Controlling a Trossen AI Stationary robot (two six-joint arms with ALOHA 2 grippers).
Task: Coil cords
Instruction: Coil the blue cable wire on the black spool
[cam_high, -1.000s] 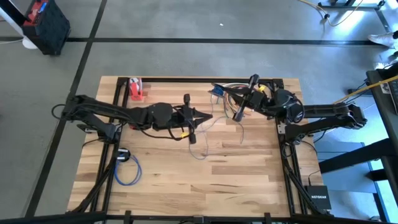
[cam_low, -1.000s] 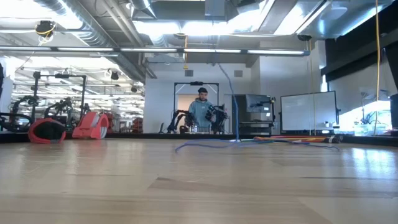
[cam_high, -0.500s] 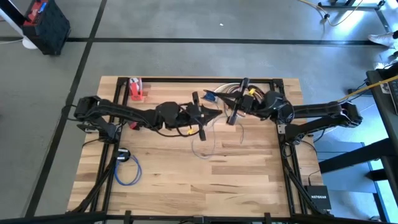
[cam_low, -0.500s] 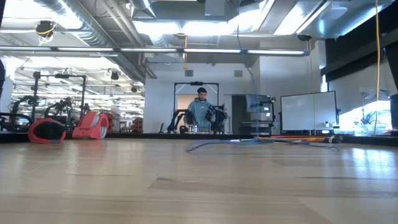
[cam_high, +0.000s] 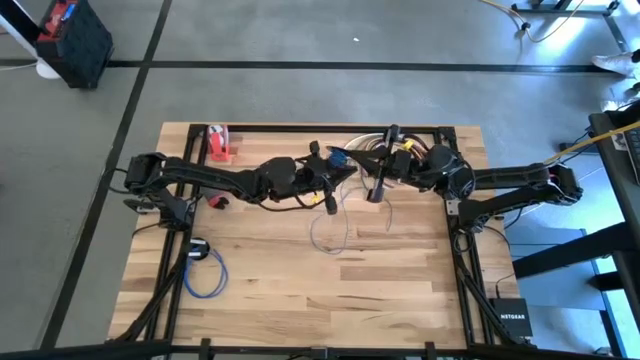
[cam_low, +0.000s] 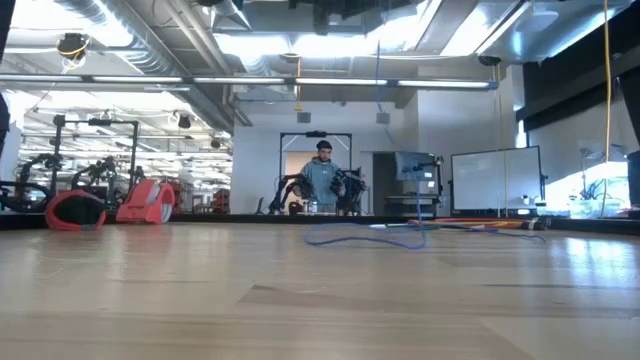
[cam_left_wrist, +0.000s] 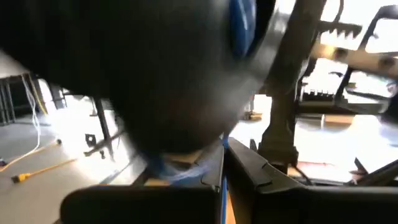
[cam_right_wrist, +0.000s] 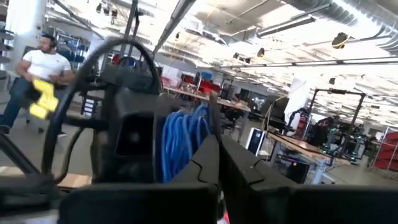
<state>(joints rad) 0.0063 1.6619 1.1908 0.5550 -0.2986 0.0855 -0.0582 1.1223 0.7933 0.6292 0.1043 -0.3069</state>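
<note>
The blue cord (cam_high: 325, 235) lies as a loose loop on the wooden table, also visible in the low view (cam_low: 370, 238), and rises to both grippers. These meet above the table's far middle. My left gripper (cam_high: 340, 175) comes from the left and my right gripper (cam_high: 372, 175) from the right; both are shut on the cord. Several wound blue turns (cam_right_wrist: 183, 140) sit against a dark body right in front of my right gripper (cam_right_wrist: 216, 140). Other cords (cam_high: 372, 145) lie piled at the far edge. My left gripper pinches a single strand of the blue cord (cam_left_wrist: 222, 171) between its two shut fingers, which point level toward the table's right. The strand runs along the gap between them. My right gripper pinches the blue cord (cam_right_wrist: 210, 121) between its shut fingers, right beside the wound turns, coming about level from the table's right. The cord's slack end hangs to the table.
A second blue coil (cam_high: 205, 272) with a small black disc (cam_high: 198, 247) lies near the left edge. A red object (cam_high: 218, 143) stands at the far left. A black frame rims the table (cam_high: 300, 300). A person (cam_low: 323, 180) stands in the room beyond.
My left gripper has moved toward the table's right and a little toward the far edge, closing on my right gripper. The blue cord's loose loop on the table has been drawn along to the right. My right gripper has stayed nearly in place and rolled slightly.
</note>
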